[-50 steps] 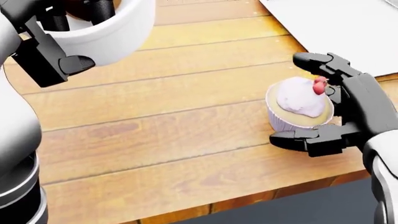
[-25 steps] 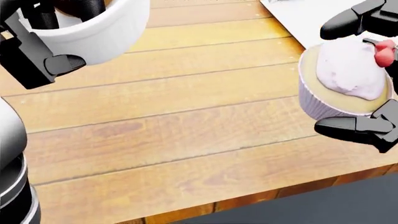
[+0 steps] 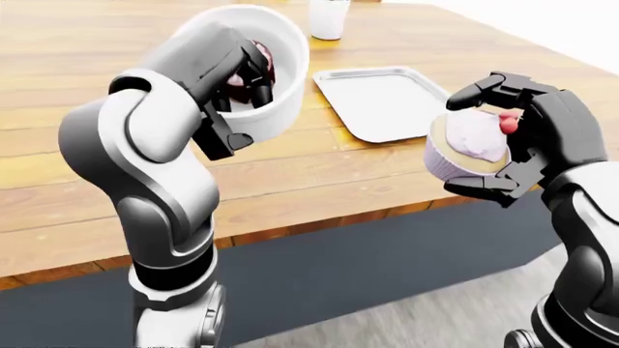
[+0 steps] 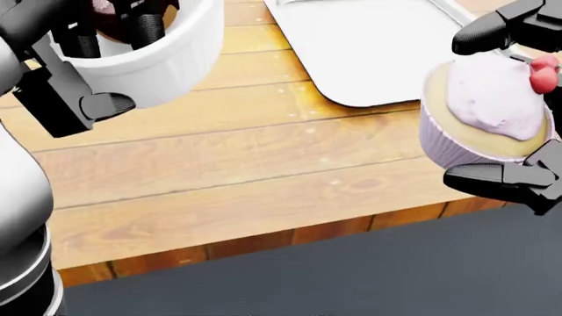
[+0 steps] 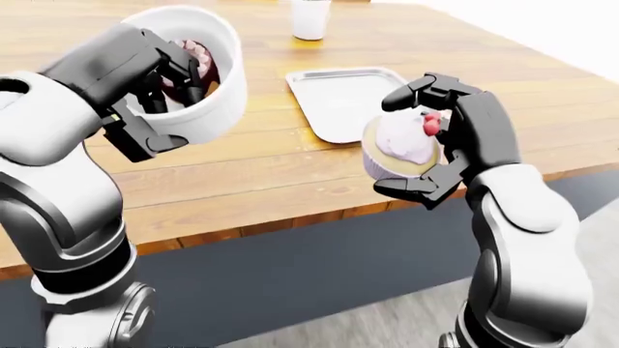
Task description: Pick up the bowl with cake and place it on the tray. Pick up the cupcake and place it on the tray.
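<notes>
The right hand (image 5: 437, 138) is closed around the cupcake (image 5: 398, 148): one black finger curves over the top and another presses under the paper cup. The cupcake has pale purple icing and a small red cherry on the side near the palm. It is lifted in the air, above the near edge of the wooden table (image 3: 290, 174), at the right of the left-eye view, and it does not touch the wood.

The left hand (image 3: 237, 80) grips the white bowl (image 3: 276, 65). Two of its fingers (image 4: 140, 20) go inside the bowl and the thumb presses on the outer wall, so the rim is pinched between them. The bowl is also in the air and tilted, with its opening turned toward the camera. Inside it, a dark cake piece (image 5: 194, 61) with pink on top is partly visible behind the fingers.

The white tray (image 3: 387, 101) lies flat on the table, between the two hands in the eye views and nearer to the right hand. A white cup (image 3: 329, 18) stands at the far edge of the table, beyond the tray's far left corner.
</notes>
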### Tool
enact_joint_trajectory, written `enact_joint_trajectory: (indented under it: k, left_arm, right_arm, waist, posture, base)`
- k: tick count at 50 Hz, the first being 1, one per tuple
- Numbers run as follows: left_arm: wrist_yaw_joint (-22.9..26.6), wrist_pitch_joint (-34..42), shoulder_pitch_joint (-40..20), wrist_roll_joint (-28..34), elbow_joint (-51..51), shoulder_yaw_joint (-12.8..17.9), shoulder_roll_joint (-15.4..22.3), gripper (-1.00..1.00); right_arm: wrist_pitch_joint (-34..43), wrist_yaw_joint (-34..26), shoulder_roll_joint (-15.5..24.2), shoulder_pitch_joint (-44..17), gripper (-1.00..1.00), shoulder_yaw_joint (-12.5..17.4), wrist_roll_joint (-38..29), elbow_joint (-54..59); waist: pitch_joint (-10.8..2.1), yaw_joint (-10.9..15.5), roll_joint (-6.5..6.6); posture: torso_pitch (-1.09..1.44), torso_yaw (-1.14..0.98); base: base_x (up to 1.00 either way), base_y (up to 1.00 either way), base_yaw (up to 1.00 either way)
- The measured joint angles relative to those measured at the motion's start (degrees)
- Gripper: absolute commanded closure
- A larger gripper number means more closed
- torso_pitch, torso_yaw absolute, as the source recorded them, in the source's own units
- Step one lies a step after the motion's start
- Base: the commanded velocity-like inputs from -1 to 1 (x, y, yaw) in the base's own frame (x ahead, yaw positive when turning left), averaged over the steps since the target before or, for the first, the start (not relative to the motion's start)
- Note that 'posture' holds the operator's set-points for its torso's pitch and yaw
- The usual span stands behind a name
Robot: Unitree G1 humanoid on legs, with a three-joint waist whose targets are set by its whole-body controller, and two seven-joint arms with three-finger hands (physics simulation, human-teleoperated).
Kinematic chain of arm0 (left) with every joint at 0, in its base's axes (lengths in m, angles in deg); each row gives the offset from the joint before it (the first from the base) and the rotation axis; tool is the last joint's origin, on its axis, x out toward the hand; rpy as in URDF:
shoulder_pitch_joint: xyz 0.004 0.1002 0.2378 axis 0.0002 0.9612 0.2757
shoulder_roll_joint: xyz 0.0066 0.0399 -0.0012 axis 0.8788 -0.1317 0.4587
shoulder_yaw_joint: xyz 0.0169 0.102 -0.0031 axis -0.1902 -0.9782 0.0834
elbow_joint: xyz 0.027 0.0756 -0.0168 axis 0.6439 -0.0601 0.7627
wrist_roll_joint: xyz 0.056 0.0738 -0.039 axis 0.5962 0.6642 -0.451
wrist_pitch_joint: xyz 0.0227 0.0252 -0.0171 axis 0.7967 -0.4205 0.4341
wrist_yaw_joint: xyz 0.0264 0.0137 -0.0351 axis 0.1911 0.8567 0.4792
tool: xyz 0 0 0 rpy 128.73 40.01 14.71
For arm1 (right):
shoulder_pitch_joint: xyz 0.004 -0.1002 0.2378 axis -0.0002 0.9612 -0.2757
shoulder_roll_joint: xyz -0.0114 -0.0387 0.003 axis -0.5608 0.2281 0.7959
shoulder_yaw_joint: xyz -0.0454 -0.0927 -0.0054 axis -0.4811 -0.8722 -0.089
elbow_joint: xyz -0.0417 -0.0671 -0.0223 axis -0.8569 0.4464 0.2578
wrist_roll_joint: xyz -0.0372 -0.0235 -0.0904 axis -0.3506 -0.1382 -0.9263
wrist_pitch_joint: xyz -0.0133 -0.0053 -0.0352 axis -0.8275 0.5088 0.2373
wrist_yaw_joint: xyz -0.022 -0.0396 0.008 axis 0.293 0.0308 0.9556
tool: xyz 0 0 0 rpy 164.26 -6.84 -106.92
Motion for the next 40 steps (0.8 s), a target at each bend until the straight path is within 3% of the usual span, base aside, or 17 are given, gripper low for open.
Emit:
enact_joint_trajectory:
  k: [5,7,11,14,17,19,23,28,32,33,34,35,37,38,40]
  left_arm:
    - [-0.09,-0.38,-1.18,-0.5,-0.08,-0.01,0.14,1.0]
    - [-0.59,-0.33,-0.65,-0.07,-0.49,0.82,0.47,1.0]
    - [-0.13,0.51,-0.52,1.11,0.13,2.19,1.04,1.0]
    - [-1.42,0.44,-1.64,1.58,-1.05,2.33,1.19,1.0]
    - [-2.74,0.11,-2.54,1.67,-1.86,2.18,0.96,1.0]
    - [-2.72,-0.08,-1.37,1.26,-2.13,0.81,0.07,1.0]
    - [-0.2,-0.17,-1.22,-0.48,-0.34,-0.02,0.2,1.0]
    - [0.18,0.05,-1.19,-0.24,-0.19,0.17,0.26,1.0]
    - [0.28,-0.07,-1.86,-0.37,-0.6,-0.05,0.38,1.0]
    - [0.2,-0.09,-2.07,-0.33,-0.69,0.11,0.55,1.0]
    - [0.01,-0.1,-1.69,-0.26,-0.73,0.31,0.59,1.0]
    - [0.06,0.04,-1.16,-0.21,-0.18,0.44,0.44,1.0]
    - [1.18,0.6,-1.09,-0.03,1.61,0.76,0.84,1.0]
    - [1.6,0.79,-1.62,0.06,2.06,0.87,1.05,1.0]
    - [1.52,0.85,-2.83,0.28,0.68,1.15,1.43,1.0]
  right_arm:
    - [-0.42,0.23,0.3,-1.02,1.0,-0.85,0.66,0.16]
    - [-0.59,0.17,-0.24,-0.66,1.0,-1.52,1.0,0.27]
    - [-0.89,-0.12,-0.23,-0.13,1.0,-1.75,1.62,1.15]
    - [-0.76,0.21,0.32,-1.05,1.0,-0.81,1.41,-0.61]
    - [-1.53,0.39,0.61,-1.39,1.0,-0.61,1.42,-1.01]
    - [-1.15,0.55,0.42,-0.09,1.0,-0.06,1.22,-0.3]
    - [-0.28,0.91,0.08,-0.81,1.0,-0.08,1.51,-0.33]
    - [-0.77,1.05,0.09,-0.21,1.0,-0.36,2.15,-0.7]
    - [-0.95,1.24,0.26,0.17,1.0,-0.41,2.04,0.52]
    - [-1.06,1.24,0.24,0.18,1.0,-0.6,2.0,0.36]
    - [-0.99,1.19,-0.1,0.64,1.0,-0.99,1.99,0.16]
    - [-0.65,1.02,0.03,0.91,1.0,-1.37,2.08,0.07]
    - [-0.27,0.69,0.38,0.12,1.0,-1.66,2.32,0.09]
    - [-0.16,0.62,0.59,-0.3,1.0,-1.31,2.34,-0.47]
    - [-0.23,0.62,1.0,-1.14,1.0,-0.32,2.27,-2.1]
  waist:
    - [0.81,-0.6,3.75]
    - [2.08,0.78,3.94]
    - [-0.54,1.22,4.77]
    - [-0.6,2.32,3.02]
    - [-1.62,1.4,-1.2]
    - [0.01,0.03,-0.63]
    - [0.64,-0.03,-2.35]
    - [1.66,-1.72,1.21]
    - [1.08,-1.98,3.15]
    - [1.31,-1.53,3.26]
    - [2.08,-1.51,1.9]
    - [2.68,-1.7,2.12]
    - [1.04,-1.65,4.75]
    - [0.06,-1.6,4.96]
    - [-0.69,-1.52,3.43]
  posture:
    - [0.0,0.0]
    - [0.0,0.0]
    - [0.0,0.0]
    - [0.0,0.0]
    - [0.0,0.0]
    - [0.0,0.0]
    - [0.0,0.0]
    - [0.0,0.0]
    - [0.0,0.0]
    - [0.0,0.0]
    - [0.0,0.0]
    - [0.0,0.0]
    - [0.0,0.0]
    - [0.0,0.0]
    - [0.0,0.0]
  base:
    - [0.24,-0.86,0.0]
    - [0.55,-0.86,0.0]
    - [0.55,-0.86,0.0]
    - [0.56,-0.86,0.0]
    - [0.55,-0.86,0.0]
    - [0.54,-0.72,0.0]
    - [0.03,-0.04,0.0]
    - [0.0,0.0,0.0]
    - [0.0,0.0,0.06]
    - [0.0,0.0,0.45]
    - [0.0,0.0,0.74]
    - [0.0,0.0,0.8]
    - [0.0,0.0,0.8]
    - [0.0,0.0,0.8]
    - [0.0,0.0,0.8]
